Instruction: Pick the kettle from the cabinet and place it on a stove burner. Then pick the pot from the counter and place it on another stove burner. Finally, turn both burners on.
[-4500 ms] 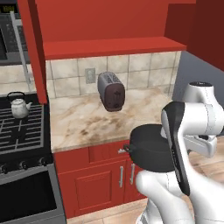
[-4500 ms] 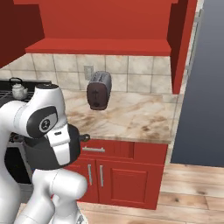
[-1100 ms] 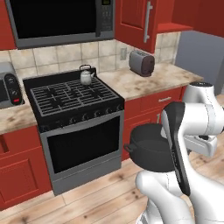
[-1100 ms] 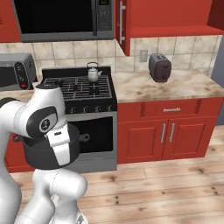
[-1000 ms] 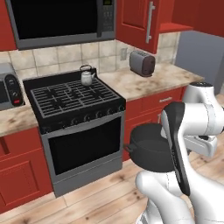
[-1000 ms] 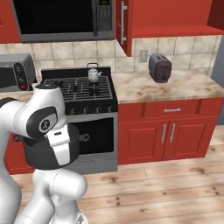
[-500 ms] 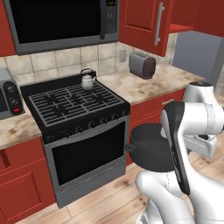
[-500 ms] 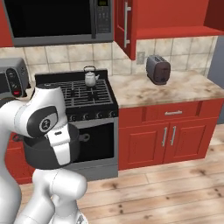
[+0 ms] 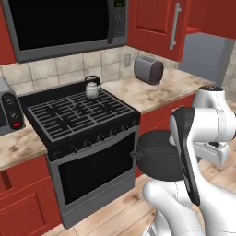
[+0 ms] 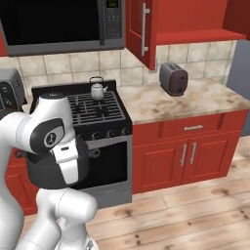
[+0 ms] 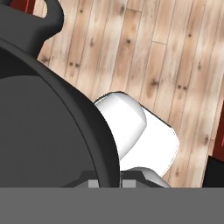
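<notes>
Left base view: the pot (image 9: 159, 154) hangs at lower centre, fingers clamped narrowly on its rim for carrying toward the stove (image 9: 83, 115), where the kettle (image 9: 92, 87) already occupies a back burner.

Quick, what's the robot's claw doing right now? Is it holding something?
Claw: closed on the rim of the dark pot, carrying it in the air in front of the stove.
</notes>
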